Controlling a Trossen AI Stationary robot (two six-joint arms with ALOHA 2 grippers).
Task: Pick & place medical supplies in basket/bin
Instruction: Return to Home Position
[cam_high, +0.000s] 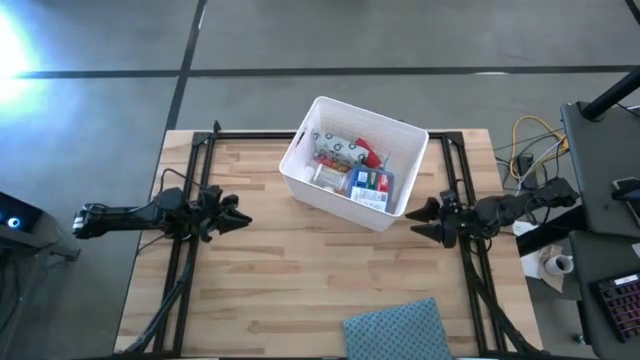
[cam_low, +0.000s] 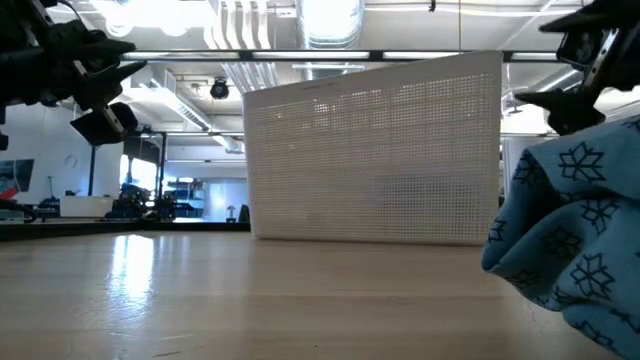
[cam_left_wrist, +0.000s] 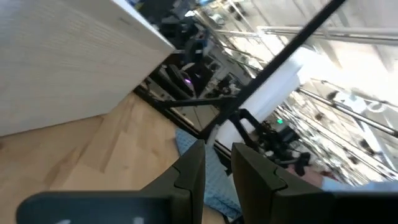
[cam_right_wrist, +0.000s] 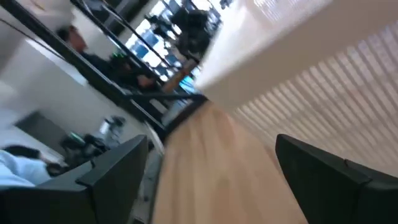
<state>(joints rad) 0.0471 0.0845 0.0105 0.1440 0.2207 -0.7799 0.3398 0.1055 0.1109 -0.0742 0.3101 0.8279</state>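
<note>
The white perforated basket (cam_high: 300, 150) stands on the far middle of the wooden table, also seen in the low view (cam_low: 375, 150). Several medical supplies (cam_high: 350, 172) lie inside it: a white patterned pouch, red packs, a blue-and-red packet and white items. My left gripper (cam_high: 238, 214) hovers level over the table's left side, pointing at the basket; in its wrist view (cam_left_wrist: 219, 174) its fingers stand a narrow gap apart with nothing between them. My right gripper (cam_high: 425, 220) hovers level at the right side, close to the basket's right corner, and is wide open and empty (cam_right_wrist: 211, 180).
A blue-grey dotted cloth (cam_high: 395, 330) lies crumpled at the table's near edge, right of the middle, and fills the right of the low view (cam_low: 575, 230). Black frame rails (cam_high: 185, 250) run along both table sides. Bare wood (cam_high: 320, 270) lies between the arms.
</note>
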